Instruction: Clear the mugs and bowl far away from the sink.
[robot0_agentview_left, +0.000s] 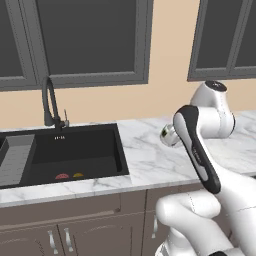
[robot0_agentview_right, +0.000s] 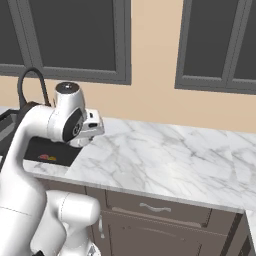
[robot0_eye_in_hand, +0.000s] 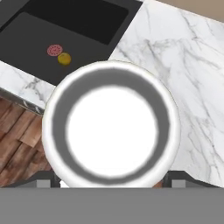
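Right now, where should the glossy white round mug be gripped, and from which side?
Grip the glossy white round mug across its outer wall, from straight above: its round mouth faces the hand, no handle shows, and the gripper straddles it.

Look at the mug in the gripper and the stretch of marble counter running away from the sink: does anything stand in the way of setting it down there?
Nothing visible does. The mug sits between the fingers of the gripper, and the counter away from the sink lies bare.
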